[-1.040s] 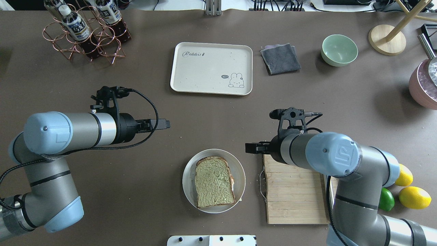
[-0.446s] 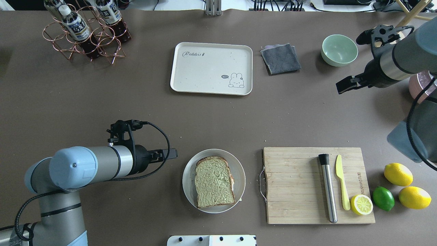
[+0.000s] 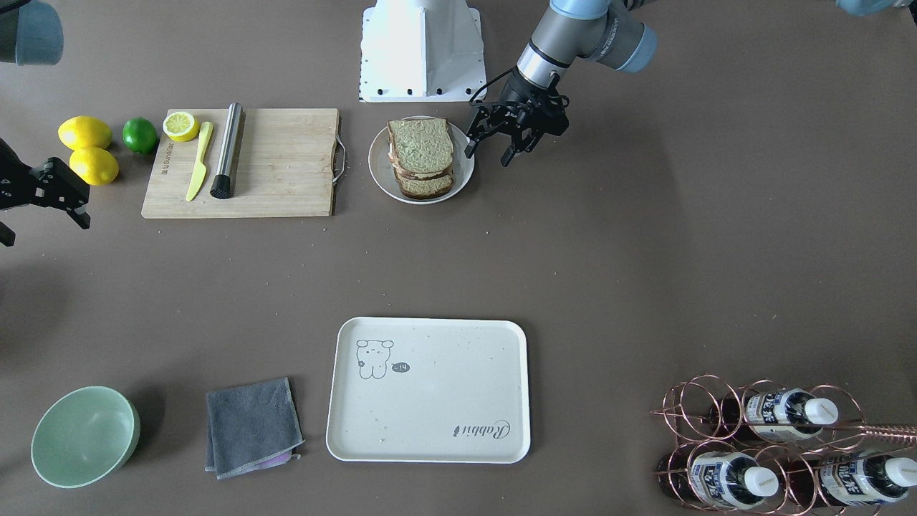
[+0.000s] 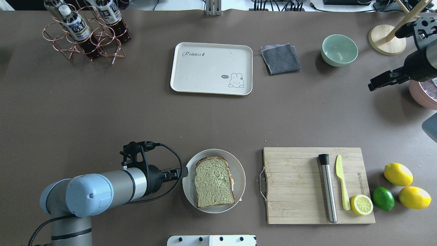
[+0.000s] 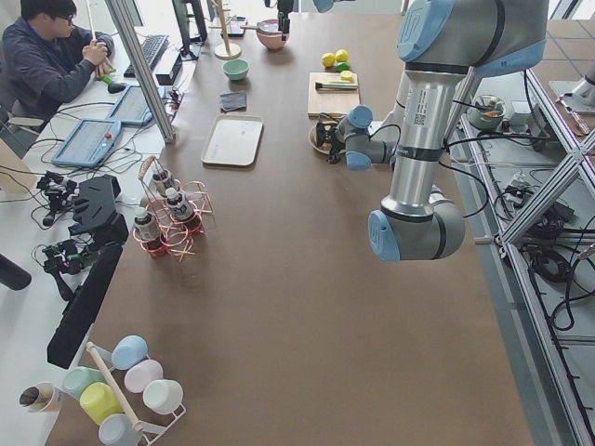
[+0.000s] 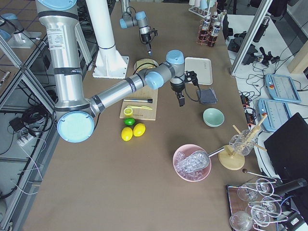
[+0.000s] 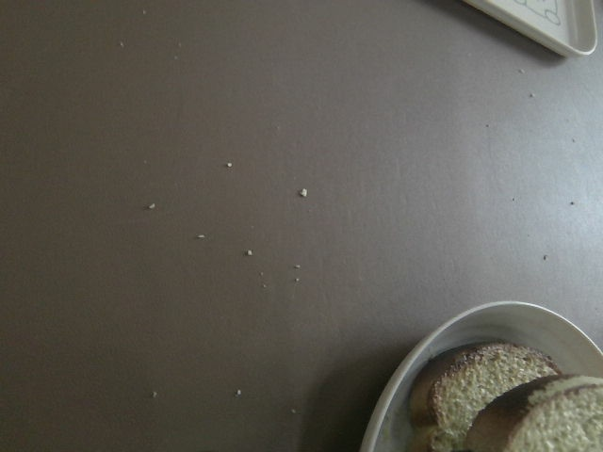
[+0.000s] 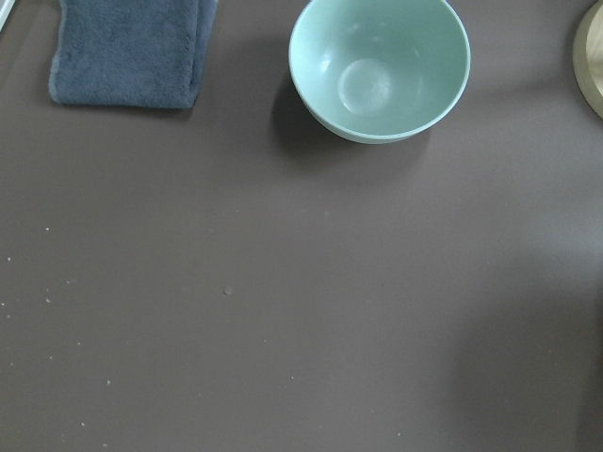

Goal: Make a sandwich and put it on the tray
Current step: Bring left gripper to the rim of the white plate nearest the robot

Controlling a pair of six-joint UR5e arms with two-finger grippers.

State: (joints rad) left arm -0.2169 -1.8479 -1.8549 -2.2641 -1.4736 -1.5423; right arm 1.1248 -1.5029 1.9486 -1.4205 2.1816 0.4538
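Note:
The sandwich (image 4: pixel 214 181) is two stacked bread slices with dark crusts on a round white plate (image 4: pixel 240 171); only a sliver of egg shows between them. It also shows in the front view (image 3: pixel 421 152) and the left wrist view (image 7: pixel 499 405). My left gripper (image 3: pixel 491 152) is open and empty, right beside the plate's edge, low over the table; from overhead it is edge-on (image 4: pixel 182 172). My right gripper (image 4: pixel 372 85) is open and empty, far off at the table's right end. The cream tray (image 4: pixel 205 73) lies empty at the far middle.
A wooden cutting board (image 4: pixel 293 184) right of the plate holds a steel muddler (image 4: pixel 327 188), a yellow knife (image 4: pixel 341 184) and a lemon half (image 4: pixel 362 204). Lemons and a lime (image 4: pixel 383 198) lie beside it. Grey cloth (image 4: pixel 280 58), green bowl (image 4: pixel 339 50), bottle rack (image 4: pixel 85 30).
My left gripper has moved toward the robot's side and rightward, up to the plate's left edge. My right arm has swung off the cutting board to the far right, uncovering the board.

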